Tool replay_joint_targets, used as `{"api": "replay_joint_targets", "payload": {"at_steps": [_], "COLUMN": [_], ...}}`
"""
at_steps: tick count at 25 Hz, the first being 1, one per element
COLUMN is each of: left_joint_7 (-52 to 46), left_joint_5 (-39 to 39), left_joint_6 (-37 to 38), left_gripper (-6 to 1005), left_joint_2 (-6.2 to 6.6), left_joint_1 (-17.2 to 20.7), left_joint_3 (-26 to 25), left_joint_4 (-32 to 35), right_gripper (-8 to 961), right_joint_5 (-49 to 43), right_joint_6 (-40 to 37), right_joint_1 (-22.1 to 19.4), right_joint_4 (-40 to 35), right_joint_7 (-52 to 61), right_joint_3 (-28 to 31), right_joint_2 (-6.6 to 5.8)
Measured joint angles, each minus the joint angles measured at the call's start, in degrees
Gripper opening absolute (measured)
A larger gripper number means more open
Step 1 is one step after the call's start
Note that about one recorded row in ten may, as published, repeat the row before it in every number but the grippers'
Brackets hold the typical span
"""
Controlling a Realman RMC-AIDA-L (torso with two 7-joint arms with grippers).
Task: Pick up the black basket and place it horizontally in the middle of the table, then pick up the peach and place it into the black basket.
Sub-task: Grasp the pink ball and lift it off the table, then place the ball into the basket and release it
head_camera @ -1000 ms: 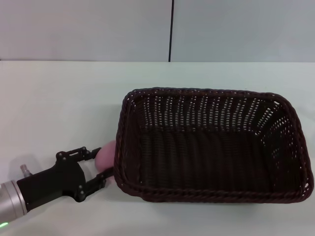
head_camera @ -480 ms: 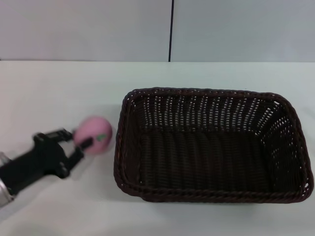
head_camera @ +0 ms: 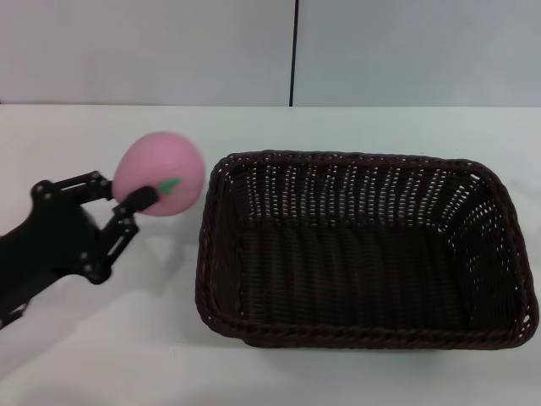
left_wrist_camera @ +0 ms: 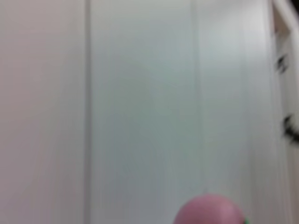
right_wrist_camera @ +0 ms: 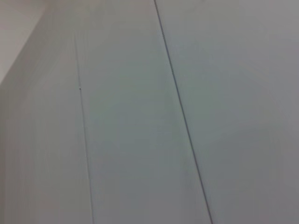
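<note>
1. The first part of the task can be judged done: the black basket (head_camera: 363, 254) is seen lying lengthwise across the white table (head_camera: 84, 144), resting flat, to the right of the left tool (head_camera: 127, 199) and just beside it
2. The peach (head_camera: 159, 172) is gripped between the fingers of the left tool and is held clear of the table, with its green leaf mark facing the head camera
3. In the left wrist view only the top of the peach (left_wrist_camera: 209, 211) is shown, against a pale wall
4. The peach is not yet over the basket; it is held just outside the near left rim
5. What is left, as judged: the peach is to be carried rightward over the rim and released inside
6. The right tool is not shown in any view
</note>
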Motion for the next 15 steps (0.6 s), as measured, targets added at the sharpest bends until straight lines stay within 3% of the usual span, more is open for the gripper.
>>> {"api": "replay_joint_targets", "payload": {"at_steps": [5, 11, 15], "left_joint_7": [0.0, 2.3, 6.9], "left_joint_5": [0.3, 0.4, 0.5], "left_joint_6": [2.0, -3.7, -7.2], "left_gripper": [211, 170, 246], "left_joint_2": [-0.22, -0.55, -0.55], "left_joint_1": [-3.8, -10.1, -11.8], "left_joint_3": [3.8, 8.9, 9.5], "left_joint_4": [-4.8, -13.7, -18.7], "right_gripper": [582, 583, 583], "right_joint_5": [0.0, 0.0, 0.0], "right_joint_6": [-0.8, -1.8, -2.1], "right_joint_1": [0.8, 1.3, 1.2], "right_joint_4": [0.0, 0.1, 0.1], "right_joint_7": [0.1, 0.4, 0.4], "right_joint_3": [-0.3, -0.5, -0.5], "right_joint_2": [0.04, 0.09, 0.09]}}
